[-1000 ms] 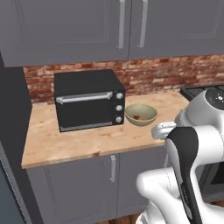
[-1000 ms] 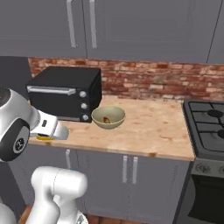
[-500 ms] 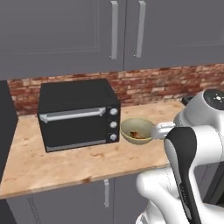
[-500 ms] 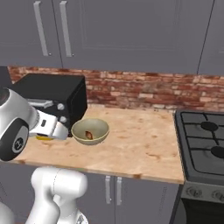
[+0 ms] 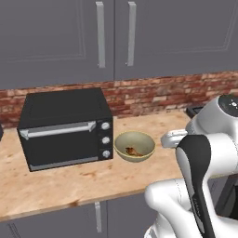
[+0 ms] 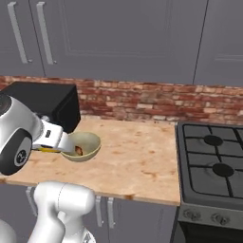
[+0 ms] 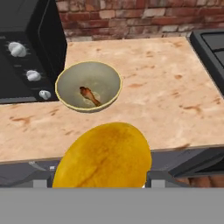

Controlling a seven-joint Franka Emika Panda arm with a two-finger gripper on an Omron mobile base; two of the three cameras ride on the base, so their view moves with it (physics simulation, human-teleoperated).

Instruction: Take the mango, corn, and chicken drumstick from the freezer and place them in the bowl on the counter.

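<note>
A smooth yellow-orange mango [image 7: 105, 157] sits between my gripper's [image 7: 103, 181] fingers, which are shut on it, in the bottom of the hand view. Ahead of it the olive-yellow bowl [image 7: 70, 83] stands on the tan counter [image 7: 153, 96], and the brown chicken drumstick [image 7: 89, 96] lies inside it. From the left base view the bowl [image 5: 134, 146] holds the drumstick [image 5: 134, 151], with my hand [image 5: 173, 139] just to its right. From the right base view my gripper [image 6: 47, 148] is close to the left of the bowl [image 6: 83, 144]. The corn and the freezer are out of view.
A black toaster oven [image 5: 65, 128] stands on the counter [image 5: 93, 181] left of the bowl. A black gas stove [image 6: 213, 166] adjoins the counter on the right. Grey wall cupboards [image 5: 116, 37] hang above a brick backsplash [image 6: 142, 102].
The base has driven, so the whole scene has slid left and grown larger. The bowl now lies closer under my hand. The mango stays held.
</note>
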